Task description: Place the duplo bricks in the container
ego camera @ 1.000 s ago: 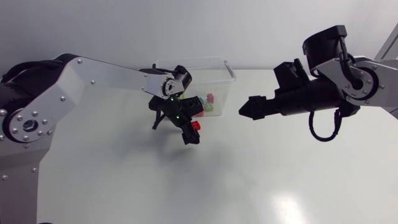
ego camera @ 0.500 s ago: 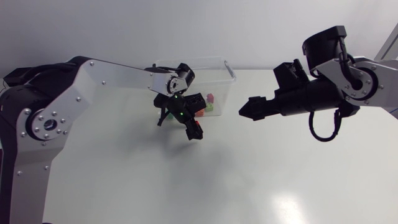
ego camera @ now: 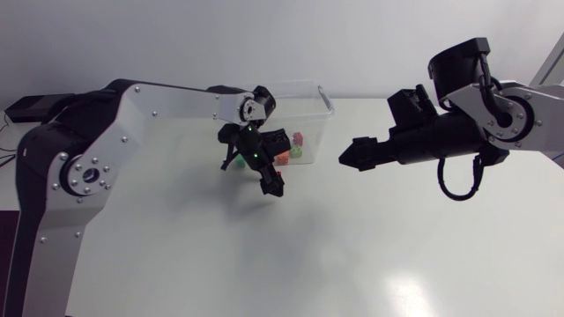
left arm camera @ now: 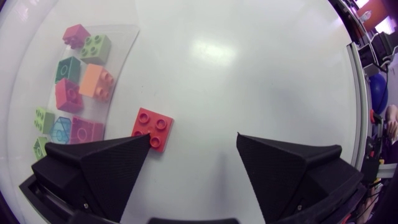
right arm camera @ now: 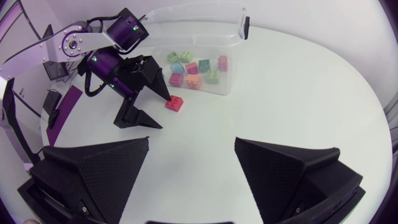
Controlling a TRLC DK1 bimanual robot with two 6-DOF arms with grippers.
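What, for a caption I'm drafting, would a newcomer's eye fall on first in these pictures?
Probably the lone red brick on the white table, right by one finger of the left end effector, which stands open above it. Just beside it is the clear container with a cluster of colourful bricks inside, while the right end effector hangs open farther off.

Over the last second the left arm [ego camera: 167, 101] has barely moved its fingers [left arm camera: 102, 165], which stay near the container [ego camera: 326, 102], and the red brick [left arm camera: 152, 129], as before, lies beside one fingertip.
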